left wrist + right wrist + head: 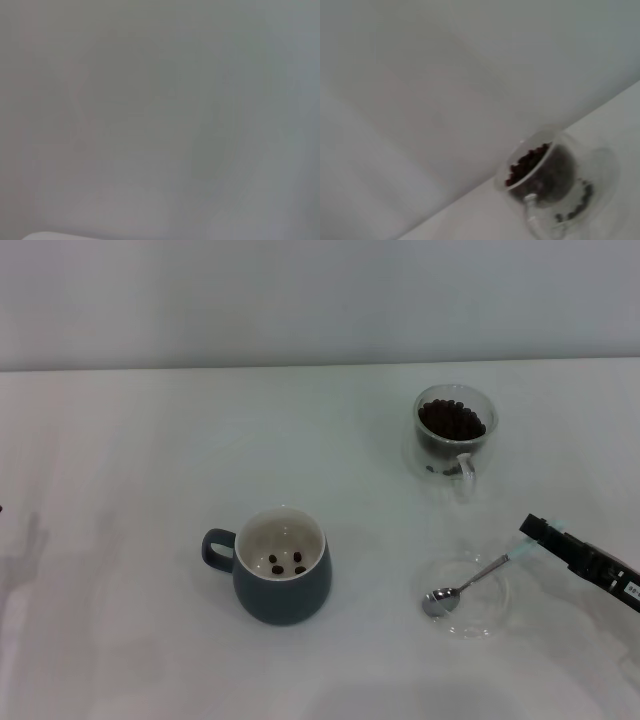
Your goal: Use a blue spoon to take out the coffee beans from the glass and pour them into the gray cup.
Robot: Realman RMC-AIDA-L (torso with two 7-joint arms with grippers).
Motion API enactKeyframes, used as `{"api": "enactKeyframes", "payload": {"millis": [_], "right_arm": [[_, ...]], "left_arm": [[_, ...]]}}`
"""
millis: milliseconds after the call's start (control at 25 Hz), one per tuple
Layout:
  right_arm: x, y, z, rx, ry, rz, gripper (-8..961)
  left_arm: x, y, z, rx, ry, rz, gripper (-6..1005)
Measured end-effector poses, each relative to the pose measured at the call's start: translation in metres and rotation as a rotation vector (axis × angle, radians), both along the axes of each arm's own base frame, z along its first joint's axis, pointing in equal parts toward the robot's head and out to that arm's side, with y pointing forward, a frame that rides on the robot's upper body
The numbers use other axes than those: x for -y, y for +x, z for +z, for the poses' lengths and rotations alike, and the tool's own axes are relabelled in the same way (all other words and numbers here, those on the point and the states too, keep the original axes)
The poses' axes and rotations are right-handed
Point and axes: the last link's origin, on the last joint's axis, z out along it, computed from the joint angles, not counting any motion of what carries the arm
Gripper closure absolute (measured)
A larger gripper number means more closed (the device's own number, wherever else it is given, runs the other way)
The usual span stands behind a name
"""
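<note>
Coffee beans (452, 420) fill the glass (455, 432) in the upper right of the head view, where it stands on the white table (120, 440) with its clear handle turned toward the bottom of the frame. A few more beans lie at the bottom of the gray cup (282, 567), which sits left of centre in the lower half, its loop handle pointing to the left edge. In the lower right, the blue spoon (466, 582) rests with its metal bowl inside a flat clear glass saucer (466, 600), its neck rising up and to the right. The pale blue handle end meets the tip of the right gripper (527, 538), which reaches in from the right edge; the black fingers look closed narrowly on that handle tip. The spoon bowl lies well to the lower left of the fingers. The left gripper does not appear here.

From the left wrist, only a blank pale surface shows, with no gripper or object to make out.

From the right wrist, the glass (555, 182) occupies the lower right of the frame, tilted in the picture, dark beans (527, 165) heaped to near its rim and its handle facing the camera. The arm's own fingers are not visible in this frame.
</note>
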Motion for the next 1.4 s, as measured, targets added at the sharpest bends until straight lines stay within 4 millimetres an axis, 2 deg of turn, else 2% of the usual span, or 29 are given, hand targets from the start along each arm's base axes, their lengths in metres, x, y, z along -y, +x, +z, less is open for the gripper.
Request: {"api": "enactKeyframes", "payload": {"millis": [80, 200, 400, 600, 720, 880, 1000, 1120, 1280, 1400], "right_arm": [[-0.001, 0.002, 0.0, 0.015, 0.003, -0.008, 798], [-0.002, 0.005, 0.004, 0.032, 0.027, -0.016, 616], [-0.001, 0.014, 0.017, 0.059, 0.092, -0.042, 598], [-0.002, 0.029, 0.042, 0.079, 0.171, -0.091, 595], [-0.004, 0.039, 0.064, 0.102, 0.285, -0.129, 593], [-0.016, 0.032, 0.082, 0.253, 0.467, -0.07, 591], [-0.034, 0.019, 0.078, 0.506, 0.538, 0.053, 590], [-0.053, 0.005, 0.067, 0.663, 0.564, 0.139, 588], [-0.072, -0.006, 0.053, 0.784, 0.573, 0.158, 585], [-0.081, -0.007, 0.05, 0.802, 0.571, 0.123, 582]], "left_arm": [[-0.001, 0.0, 0.0, -0.001, 0.0, -0.001, 134], [-0.001, 0.001, 0.0, -0.001, 0.0, -0.002, 134], [-0.002, 0.001, 0.001, -0.003, 0.002, -0.003, 134], [-0.003, 0.0, 0.002, -0.002, 0.007, -0.001, 133], [-0.004, 0.001, 0.002, -0.004, 0.007, -0.003, 133], [-0.006, 0.003, 0.003, -0.012, 0.008, -0.013, 133], [-0.009, 0.006, 0.002, -0.015, 0.001, -0.027, 132], [-0.009, 0.007, 0.001, -0.024, -0.001, -0.032, 132], [-0.01, 0.008, 0.001, -0.034, 0.001, -0.035, 132], [-0.012, 0.01, 0.0, -0.034, -0.001, -0.042, 131]]}}
